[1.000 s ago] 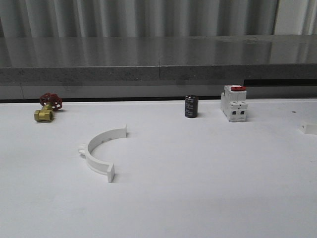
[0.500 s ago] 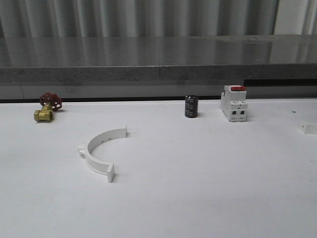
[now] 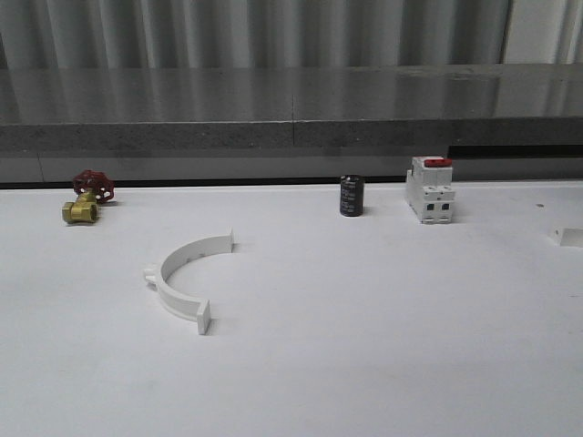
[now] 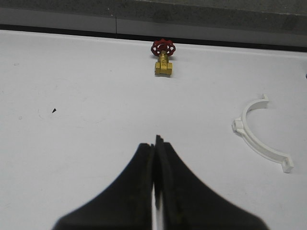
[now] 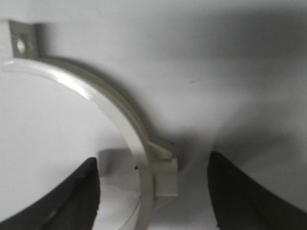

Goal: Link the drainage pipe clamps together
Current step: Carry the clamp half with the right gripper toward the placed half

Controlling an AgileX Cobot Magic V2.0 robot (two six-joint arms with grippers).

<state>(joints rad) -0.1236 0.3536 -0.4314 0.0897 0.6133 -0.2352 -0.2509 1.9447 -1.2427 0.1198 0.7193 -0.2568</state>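
Lying flat on the white table, one drainage pipe clamp half sits left of the middle, its curve bulging toward the left edge and its two flanged ends pointing right. The left wrist view shows the same half-ring off to one side, well apart from the left gripper, whose dark fingers are pressed together with nothing between them, above bare tabletop.

The second clamp half appears close up in the right wrist view, its small side tab lying between the spread fingers of the right gripper; the fingers stand on either side of the band without touching it. One flat end flange with a hole shows at the far end of the arc. In the front view a small white piece at the right edge of the table may be part of this half, though it is too cut off to tell.

Along the far edge stand a brass valve with a red handwheel near the left, a dark cylinder past the middle, and a white breaker with a red top just to its right.
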